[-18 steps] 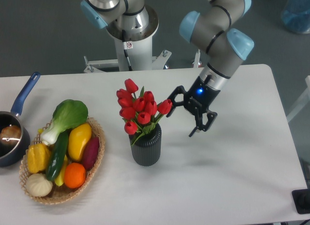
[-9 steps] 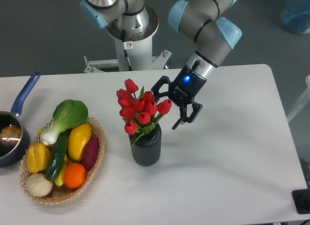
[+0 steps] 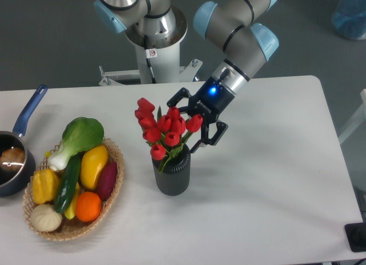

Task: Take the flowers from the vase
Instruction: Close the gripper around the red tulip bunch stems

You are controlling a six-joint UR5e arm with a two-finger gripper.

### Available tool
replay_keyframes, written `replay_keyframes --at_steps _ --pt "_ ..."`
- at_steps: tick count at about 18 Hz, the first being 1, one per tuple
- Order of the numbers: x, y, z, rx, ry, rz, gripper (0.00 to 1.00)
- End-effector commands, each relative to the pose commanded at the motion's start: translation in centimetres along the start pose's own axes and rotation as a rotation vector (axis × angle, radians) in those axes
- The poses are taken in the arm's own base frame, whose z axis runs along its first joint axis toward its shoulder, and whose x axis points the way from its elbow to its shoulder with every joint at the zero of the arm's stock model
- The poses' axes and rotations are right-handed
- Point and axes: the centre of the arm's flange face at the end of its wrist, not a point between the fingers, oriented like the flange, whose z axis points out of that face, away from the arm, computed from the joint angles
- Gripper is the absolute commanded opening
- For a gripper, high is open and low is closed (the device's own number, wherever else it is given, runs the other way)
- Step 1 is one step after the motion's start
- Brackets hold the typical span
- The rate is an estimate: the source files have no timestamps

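Note:
The flowers (image 3: pixel 162 129), a bunch of red tulip buds with green leaves, stand in the dark ribbed vase (image 3: pixel 172 174) at the middle of the table. My gripper (image 3: pixel 187 123) is open, with its fingers spread around the right side of the bunch at bud height. One finger (image 3: pixel 176 97) sits behind the buds and the other (image 3: pixel 209 138) is in front and to the right. The bunch leans a little to the left. The lower ends of the stems are hidden inside the vase.
A wicker basket (image 3: pixel 112 188) with a green leafy vegetable (image 3: pixel 80 138) and several fruits and vegetables stands left of the vase. A blue-handled saucepan (image 3: pixel 16 153) sits at the far left edge. The robot base (image 3: pixel 153 31) rises behind the table.
My gripper has moved left from beside the vase until its fingers straddle the right side of the bunch. The flowers have been nudged slightly left.

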Motion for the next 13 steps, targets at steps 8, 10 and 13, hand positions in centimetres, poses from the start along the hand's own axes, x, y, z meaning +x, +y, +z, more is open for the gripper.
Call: replay_keyframes --at_steps 8,10,13 --pt "-0.02 -0.01 0.17 0.001 0.003 0.000 0.24" --pt "-0.03 -0.09 0.07 0.006 0.001 0.001 0.15" --pt "0.12 -0.31 -0.03 0.009 0.000 0.002 0.13"
